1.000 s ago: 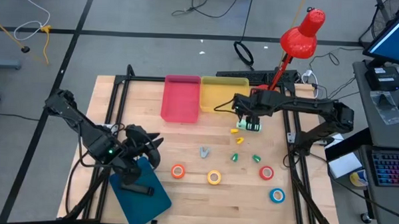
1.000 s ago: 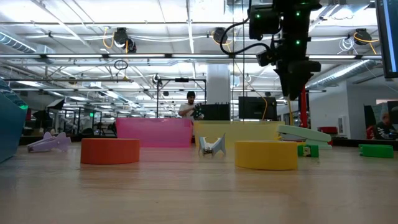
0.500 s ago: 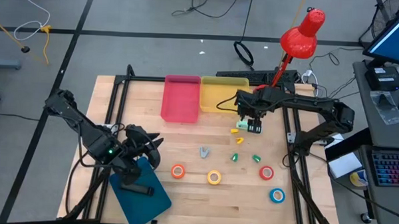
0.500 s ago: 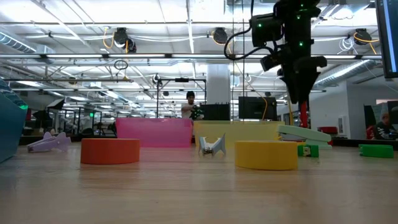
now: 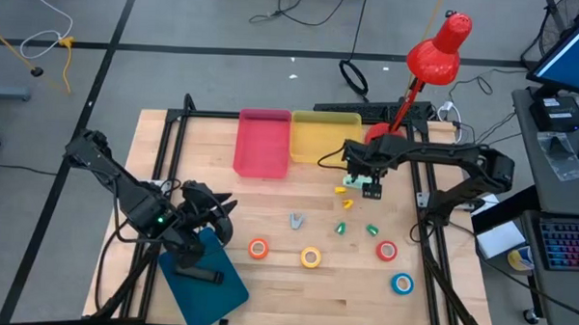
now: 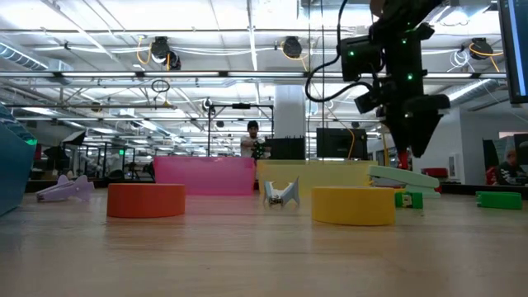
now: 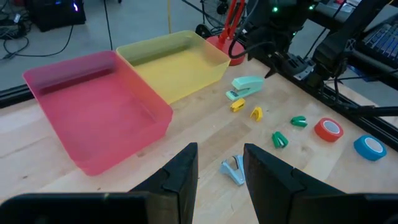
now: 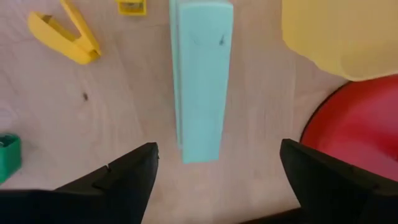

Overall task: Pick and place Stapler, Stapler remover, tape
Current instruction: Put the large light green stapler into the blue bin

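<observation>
At the back of the table (image 5: 266, 277) two trays sit side by side and touching: a pink tray (image 5: 262, 142) and a yellow tray (image 5: 323, 135), both low-walled and translucent. From the left wrist view each shows only its bare floor. A flat teal bin (image 5: 206, 277) lies at the front left corner with a dark object on it that I cannot identify.

Just in front of the yellow tray lies the stapler (image 8: 200, 74), a pale mint-green bar, closed and flat on the wood, right beside the red lamp (image 5: 438, 50) base. Two small yellow pieces (image 7: 246, 109) lie just past it, and farther forward some small green pieces (image 5: 356, 228). The stapler remover (image 7: 234, 169) is a little pale blue claw, alone near the table's middle.

The tape (image 5: 310, 257) is four small rings with pale centres spread along the front: orange and yellow close together, red to their right, blue nearest the front right corner, well apart from the trays.

The right gripper (image 8: 214, 165) hangs straight above the stapler, its fingers (image 8: 130, 171) spread wide to either side of the stapler's near end and clear of it. The left gripper (image 7: 219, 171) waits near the front left by the teal bin, its fingers a little apart with nothing between them.
</observation>
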Controlling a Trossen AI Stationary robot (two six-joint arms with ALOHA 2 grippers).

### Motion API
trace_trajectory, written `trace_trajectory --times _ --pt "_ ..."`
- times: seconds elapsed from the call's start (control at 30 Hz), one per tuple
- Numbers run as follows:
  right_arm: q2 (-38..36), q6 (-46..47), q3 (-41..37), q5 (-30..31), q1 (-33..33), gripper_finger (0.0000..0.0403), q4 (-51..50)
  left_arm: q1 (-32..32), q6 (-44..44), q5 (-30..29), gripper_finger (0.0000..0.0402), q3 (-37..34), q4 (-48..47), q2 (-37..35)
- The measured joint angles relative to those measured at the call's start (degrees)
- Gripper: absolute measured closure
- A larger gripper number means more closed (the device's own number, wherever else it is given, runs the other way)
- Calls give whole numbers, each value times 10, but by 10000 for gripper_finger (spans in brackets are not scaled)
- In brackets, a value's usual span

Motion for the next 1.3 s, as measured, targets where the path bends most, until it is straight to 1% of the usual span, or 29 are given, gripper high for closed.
trace_trajectory --times 0.23,0.43,0.63,0.83,0.93,1.03,1.13,1.3 --pt "0 0 -38 7 0 72 57 0 -1 0 275 0 0 0" --pt "0 4 -74 34 0 73 111 0 0 0 275 0 0 0" --pt "0 24 -110 34 0 75 123 0 0 0 275 0 0 0" --pt "0 38 -148 34 0 76 188 0 0 0 275 0 0 0" --pt "0 40 -157 35 0 82 193 0 0 0 275 0 1 0" --pt "0 52 -166 35 0 99 193 0 0 0 275 0 1 0" --pt "-1 63 -174 35 0 131 196 0 0 0 275 0 4 0" --pt "0 74 -174 34 0 210 195 0 2 0 275 0 18 0"
